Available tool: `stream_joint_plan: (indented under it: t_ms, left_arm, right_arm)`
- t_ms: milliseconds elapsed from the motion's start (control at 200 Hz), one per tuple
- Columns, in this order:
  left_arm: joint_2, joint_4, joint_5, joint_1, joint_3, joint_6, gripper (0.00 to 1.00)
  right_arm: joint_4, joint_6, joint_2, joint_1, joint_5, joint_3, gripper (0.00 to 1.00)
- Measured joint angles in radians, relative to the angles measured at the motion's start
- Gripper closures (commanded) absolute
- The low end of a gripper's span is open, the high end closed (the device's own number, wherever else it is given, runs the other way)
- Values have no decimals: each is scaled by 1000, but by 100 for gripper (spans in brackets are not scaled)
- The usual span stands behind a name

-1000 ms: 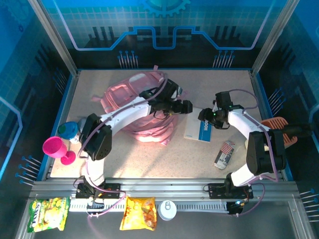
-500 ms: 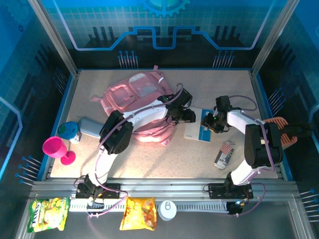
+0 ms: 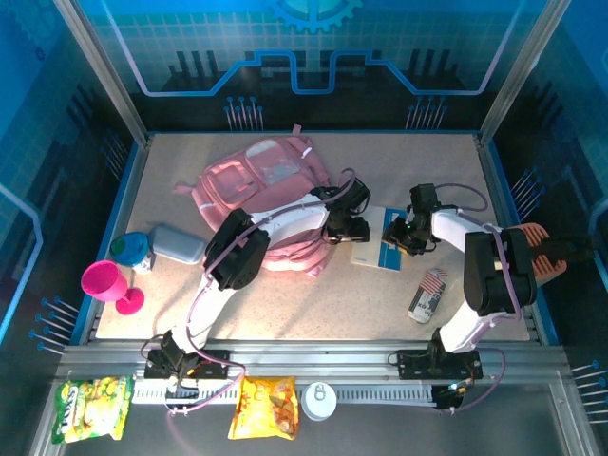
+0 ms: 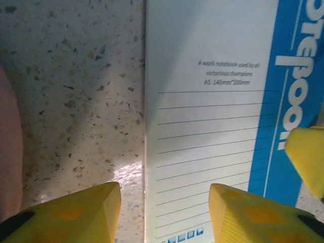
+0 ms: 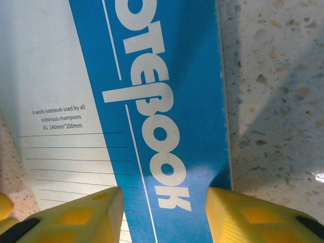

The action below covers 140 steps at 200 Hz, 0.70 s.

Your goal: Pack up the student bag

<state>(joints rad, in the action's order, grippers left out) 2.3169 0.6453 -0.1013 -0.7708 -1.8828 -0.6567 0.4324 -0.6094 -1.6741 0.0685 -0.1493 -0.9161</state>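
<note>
The student bag, a big soft pink backpack, lies at the back left of the table; its fabric shows at the left wrist view's edge. To its right lies a white and blue notebook. My left gripper is down at the notebook's left edge, open, one finger over the table and one over the lined cover. My right gripper is open over the blue band, and its right finger meets the notebook's right edge, which curls a little there.
A grey-blue case, a blue-green cup and a pink goblet stand at the left edge. A flag-printed can lies right of the notebook, an orange brush beyond it. Snack bags lie by the front rail.
My left gripper came off the bag and dropped to the notebook's left edge, its jaws narrower. My right gripper slid onto the notebook and narrowed too. The grey-blue case is uncovered.
</note>
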Motion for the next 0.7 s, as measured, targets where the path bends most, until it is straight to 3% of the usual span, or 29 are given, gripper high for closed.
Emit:
stream_joint_plan:
  t_ms: [700]
  left_arm:
    - [43,11,-60,8,-35,-11,58]
  right_arm:
    - [-5,0,-7,-4,-16,-3,51]
